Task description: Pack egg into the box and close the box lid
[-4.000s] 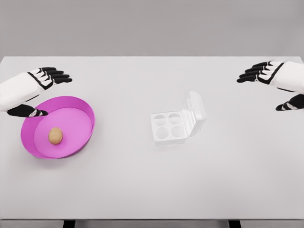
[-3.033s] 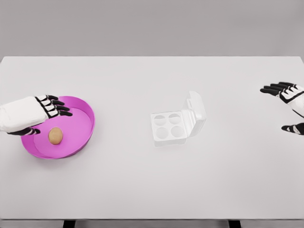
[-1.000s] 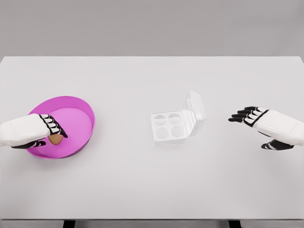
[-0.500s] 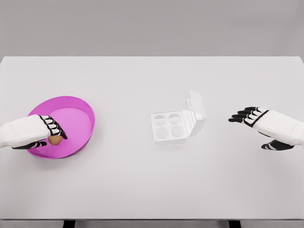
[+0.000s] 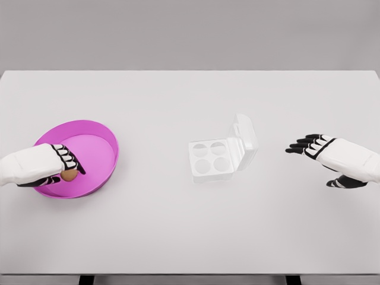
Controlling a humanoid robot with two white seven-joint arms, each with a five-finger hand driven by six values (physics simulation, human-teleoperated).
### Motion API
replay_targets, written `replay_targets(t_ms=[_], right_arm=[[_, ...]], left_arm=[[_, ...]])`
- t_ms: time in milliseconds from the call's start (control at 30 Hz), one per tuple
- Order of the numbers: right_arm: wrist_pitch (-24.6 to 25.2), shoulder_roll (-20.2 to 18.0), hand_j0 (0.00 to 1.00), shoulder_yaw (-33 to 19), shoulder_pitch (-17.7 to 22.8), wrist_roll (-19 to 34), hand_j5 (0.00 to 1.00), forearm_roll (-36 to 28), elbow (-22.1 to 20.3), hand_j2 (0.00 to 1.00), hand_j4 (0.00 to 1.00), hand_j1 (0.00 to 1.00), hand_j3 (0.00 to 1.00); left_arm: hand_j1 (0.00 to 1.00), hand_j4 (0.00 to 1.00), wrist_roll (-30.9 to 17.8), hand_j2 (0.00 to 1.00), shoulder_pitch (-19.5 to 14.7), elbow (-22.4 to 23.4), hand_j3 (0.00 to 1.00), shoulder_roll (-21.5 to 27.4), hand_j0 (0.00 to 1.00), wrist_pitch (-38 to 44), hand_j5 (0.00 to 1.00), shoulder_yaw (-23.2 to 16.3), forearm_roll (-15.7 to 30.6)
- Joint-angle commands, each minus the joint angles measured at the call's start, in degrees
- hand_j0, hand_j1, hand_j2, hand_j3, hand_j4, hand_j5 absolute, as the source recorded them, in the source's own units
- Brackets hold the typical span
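A brown egg (image 5: 69, 175) lies in the magenta bowl (image 5: 98, 145) at the table's left. My left hand (image 5: 59, 169) reaches into the bowl with its fingers curled over the egg, which mostly hides it. A white egg box (image 5: 211, 158) with four hollow cups sits at the middle, its lid (image 5: 244, 139) standing open on the right side. My right hand (image 5: 317, 155) hovers to the right of the box, fingers spread and holding nothing.
The white table (image 5: 190, 231) stretches wide around the bowl and the box. Its front edge runs along the bottom of the view, and a grey wall stands behind it.
My left hand came down from the bowl's far rim onto the egg and curled its fingers round it. My right hand swung in from the far right towards the box, then held still.
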Motion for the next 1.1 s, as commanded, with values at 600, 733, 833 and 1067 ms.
replay_targets(t_ms=[600, 733, 833, 1067], right_arm=[[0.16, -0.66, 1.00, 0.63, 0.00, -0.03, 1.00, -0.36, -0.06, 1.00, 1.00, 1.00, 1.00], [0.16, -0.75, 1.00, 0.63, 0.00, -0.03, 1.00, -0.36, -0.06, 1.00, 1.00, 1.00, 1.00], [0.16, -0.66, 1.00, 0.71, 0.09, -0.03, 1.00, -0.36, -0.06, 1.00, 1.00, 1.00, 1.00], [0.16, -0.75, 1.00, 0.71, 0.09, -0.03, 1.00, -0.36, -0.06, 1.00, 1.00, 1.00, 1.00]], left_arm=[[0.53, 0.53, 0.03, 0.53, 0.09, -0.01, 0.53, -0.41, 0.53, 0.03, 0.53, 0.03, -0.47], [0.50, 0.50, 0.03, 0.50, 0.00, -0.01, 0.50, -0.41, 0.50, 0.03, 0.50, 0.03, -0.47], [0.48, 0.48, 0.03, 0.48, -0.17, -0.01, 0.48, -0.41, 0.48, 0.03, 0.48, 0.12, -0.38], [0.45, 0.45, 0.03, 0.45, -0.44, -0.10, 0.45, -0.41, 0.45, 0.03, 0.45, 0.74, 0.06]])
